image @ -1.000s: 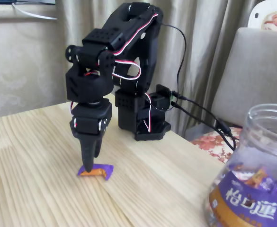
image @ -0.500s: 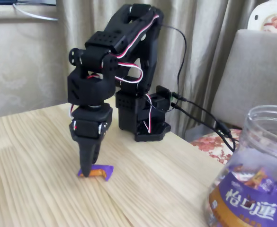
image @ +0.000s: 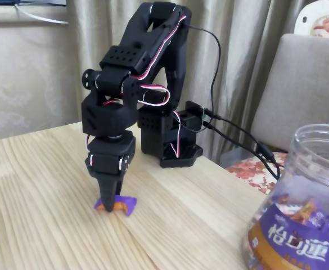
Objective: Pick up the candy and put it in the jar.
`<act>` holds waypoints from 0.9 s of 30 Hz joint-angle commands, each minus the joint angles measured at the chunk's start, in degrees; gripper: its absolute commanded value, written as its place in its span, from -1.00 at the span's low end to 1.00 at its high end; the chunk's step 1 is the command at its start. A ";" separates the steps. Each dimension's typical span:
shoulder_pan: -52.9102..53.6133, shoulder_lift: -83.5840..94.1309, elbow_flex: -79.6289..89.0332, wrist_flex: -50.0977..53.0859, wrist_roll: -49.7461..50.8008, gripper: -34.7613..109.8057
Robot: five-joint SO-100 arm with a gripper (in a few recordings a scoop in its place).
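Candy (image: pixel 117 203) on counter (image: pixel 52 225), pincer (image: pixel 109 206) pinching it; lift straight, keep squeeze, carry right to jar (image: pixel 302 208).

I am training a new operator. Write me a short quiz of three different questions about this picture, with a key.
1. True or false: the gripper is closed on the candy.
2. Where does the jar stand in the fixed view? A) lower right B) behind the arm C) far left
3. Fill in: the candy's wrapper is mostly ____.

Key: 1 true, the fingers pinch it at table level. 2 A. 3 purple.
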 commanded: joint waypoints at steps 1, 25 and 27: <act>-0.09 0.18 -0.53 0.70 -1.23 -0.43; 3.16 2.29 -53.26 40.08 -18.11 -0.51; -0.53 1.23 -61.88 45.26 -16.70 -0.52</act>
